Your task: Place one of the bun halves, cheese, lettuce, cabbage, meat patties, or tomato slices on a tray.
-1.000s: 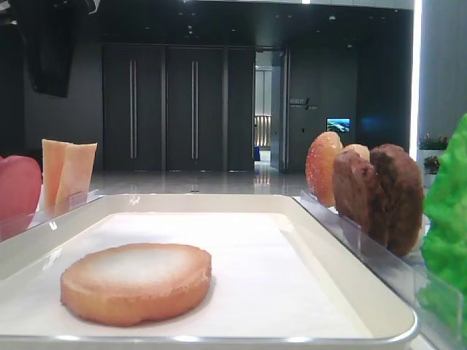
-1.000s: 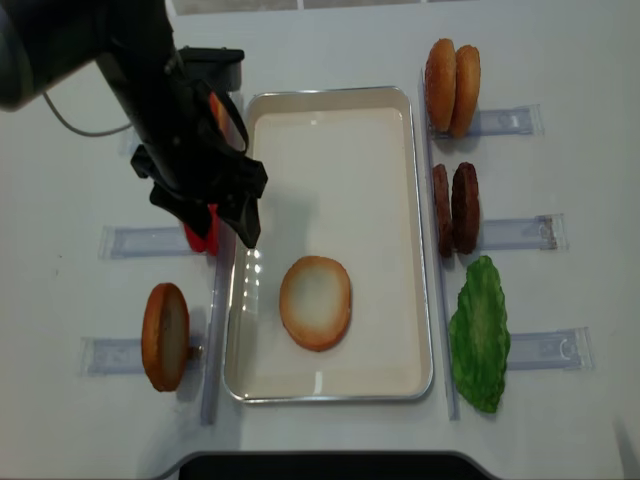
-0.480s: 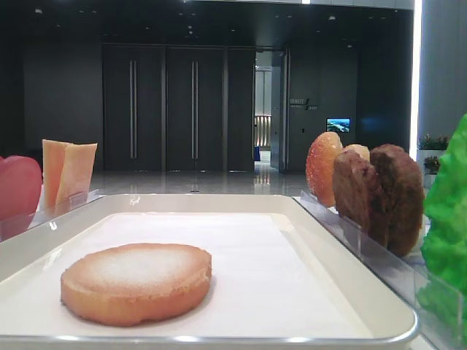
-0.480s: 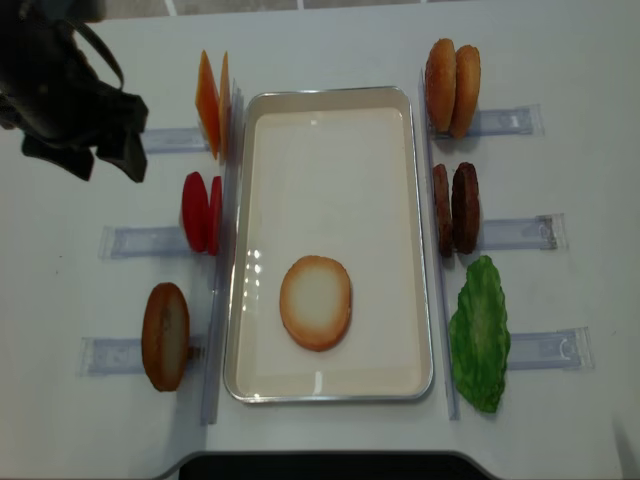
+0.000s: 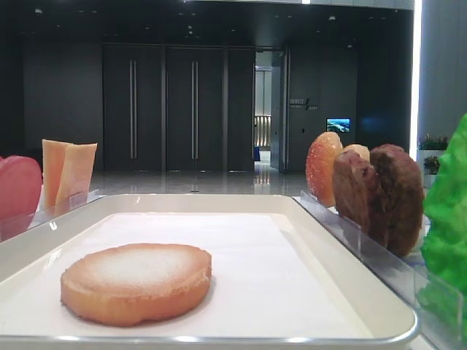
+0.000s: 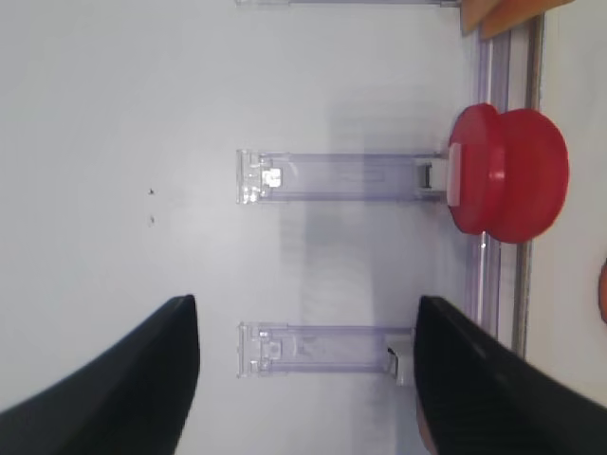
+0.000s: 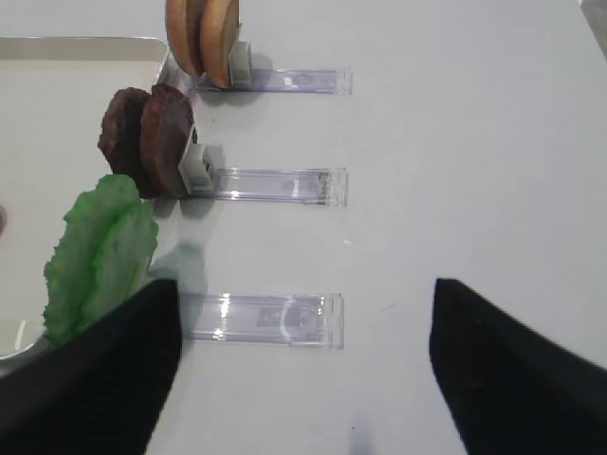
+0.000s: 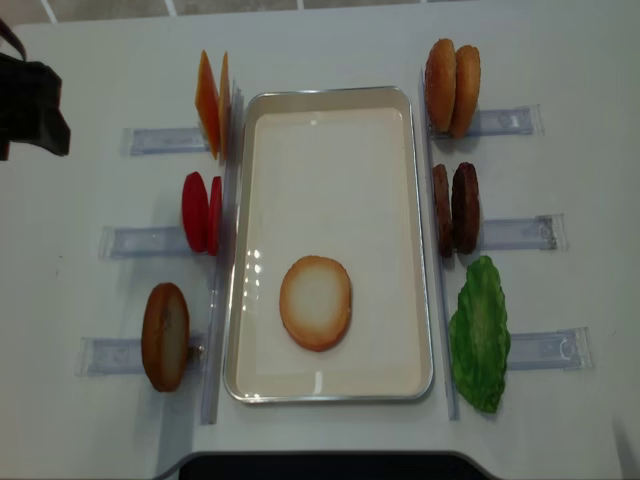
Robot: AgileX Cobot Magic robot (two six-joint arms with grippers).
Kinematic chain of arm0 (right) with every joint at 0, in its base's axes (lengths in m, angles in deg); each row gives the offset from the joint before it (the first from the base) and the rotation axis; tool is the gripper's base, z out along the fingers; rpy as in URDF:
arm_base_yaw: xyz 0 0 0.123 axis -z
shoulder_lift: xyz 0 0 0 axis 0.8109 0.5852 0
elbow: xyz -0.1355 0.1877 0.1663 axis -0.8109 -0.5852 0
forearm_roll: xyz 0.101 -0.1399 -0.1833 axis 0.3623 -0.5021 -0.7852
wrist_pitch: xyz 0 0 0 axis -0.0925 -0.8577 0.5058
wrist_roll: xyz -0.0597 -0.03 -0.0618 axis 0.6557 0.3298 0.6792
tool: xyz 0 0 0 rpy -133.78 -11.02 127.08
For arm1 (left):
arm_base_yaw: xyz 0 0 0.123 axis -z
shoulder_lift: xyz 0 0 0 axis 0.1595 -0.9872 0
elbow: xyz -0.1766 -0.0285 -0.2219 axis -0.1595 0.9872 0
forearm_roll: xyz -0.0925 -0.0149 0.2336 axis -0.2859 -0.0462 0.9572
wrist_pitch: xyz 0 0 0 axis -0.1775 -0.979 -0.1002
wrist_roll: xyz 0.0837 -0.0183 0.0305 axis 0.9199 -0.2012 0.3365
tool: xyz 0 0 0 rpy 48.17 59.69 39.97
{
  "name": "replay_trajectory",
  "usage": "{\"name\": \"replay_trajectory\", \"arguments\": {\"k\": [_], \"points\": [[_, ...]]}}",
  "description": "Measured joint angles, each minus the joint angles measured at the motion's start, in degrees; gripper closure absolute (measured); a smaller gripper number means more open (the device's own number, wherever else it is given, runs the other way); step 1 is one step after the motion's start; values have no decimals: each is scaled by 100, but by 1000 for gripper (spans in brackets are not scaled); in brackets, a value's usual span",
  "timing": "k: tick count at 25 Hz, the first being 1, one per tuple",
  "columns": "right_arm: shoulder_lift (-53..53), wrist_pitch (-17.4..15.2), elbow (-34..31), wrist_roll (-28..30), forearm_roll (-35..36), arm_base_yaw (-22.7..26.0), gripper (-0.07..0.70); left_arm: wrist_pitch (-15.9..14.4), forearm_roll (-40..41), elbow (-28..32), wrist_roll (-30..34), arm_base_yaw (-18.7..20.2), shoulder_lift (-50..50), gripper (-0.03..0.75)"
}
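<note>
While looking down from the left wrist, finding the left gripper (image 6: 303,313) gaping wide over the white table (image 6: 114,114), gripping nothing, hanging above the clear racks (image 6: 332,177) and just off from the tomato slices (image 6: 507,173). Sitting at the far left edge in the overhead view, well apart from the tray (image 8: 330,92).

Seeing the right gripper (image 7: 303,289) likewise spreading wide and carrying nothing, hovering over a rack beside the lettuce (image 7: 100,251), with the meat patties (image 7: 147,140) standing on edge just beyond.

Finding one bun half (image 8: 315,302) lying flat on the tray's white liner, pale toasted face up, toward the near end and touching no rim. Noting another bun half (image 8: 165,336) standing upright in a rack left of the tray, and a pair of bun halves (image 8: 452,87) leaning together at the right far corner. Spotting the cheese (image 8: 212,117) standing on edge at the left far corner, just outside the rim.
</note>
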Motion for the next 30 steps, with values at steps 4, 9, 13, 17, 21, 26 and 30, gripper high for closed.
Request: {"name": "replay_trajectory", "arguments": {"k": [4, 9, 13, 17, 21, 26, 30], "points": [[0, 0, 0, 0, 0, 0, 113, -52, -147, 637, 0, -4, 928, 188], [0, 0, 0, 0, 4, 0, 113, -105, -388, 1494, -5, -4, 2317, 190], [0, 0, 0, 0, 4, 0, 113, -127, -406, 2201, -5, -4, 3658, 190], [0, 0, 0, 0, 4, 0, 113, -151, -396, 2893, -5, -4, 4975, 192], [0, 0, 0, 0, 4, 0, 113, -205, -326, 3480, -5, -4, 6116, 192], [0, 0, 0, 0, 4, 0, 113, -230, -289, 3890, -5, -4, 7165, 192], [0, 0, 0, 0, 6, 0, 113, -230, -208, 3936, -5, -4, 7471, 192]]}}
